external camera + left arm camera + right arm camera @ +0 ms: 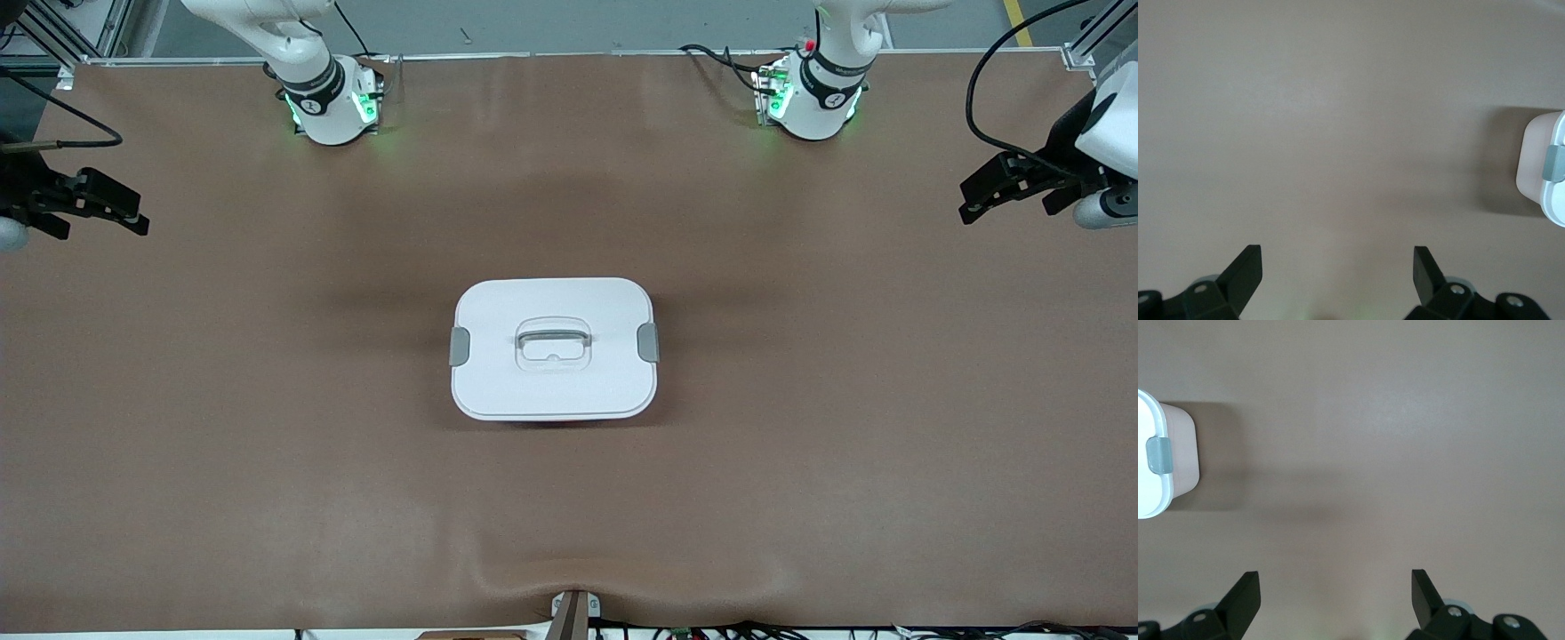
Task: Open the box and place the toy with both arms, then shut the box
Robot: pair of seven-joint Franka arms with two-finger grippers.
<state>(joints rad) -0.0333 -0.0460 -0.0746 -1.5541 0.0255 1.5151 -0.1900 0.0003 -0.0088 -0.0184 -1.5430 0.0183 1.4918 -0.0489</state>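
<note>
One box sits closed at mid-table; judge it a light, rigid, smooth tub, so release its two grey clips and lift the lid by its recessed handle. No toy is visible. Two grippers, left gripper and right gripper, hang spread and empty over the table's ends.

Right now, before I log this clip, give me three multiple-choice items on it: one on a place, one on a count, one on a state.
1. Where is the box?
A. mid-table
B. under the left tool
C. at a table corner

2. How many grey clips show on the lid?
A. none
B. two
C. four

3. How is the left tool?
A. open, holding nothing
B. shut on the lid
C. shut on a clip

Key: 1 A, bare table on all sides; 2 B, one at each short end; 3 A, fingers spread over bare table.
</note>
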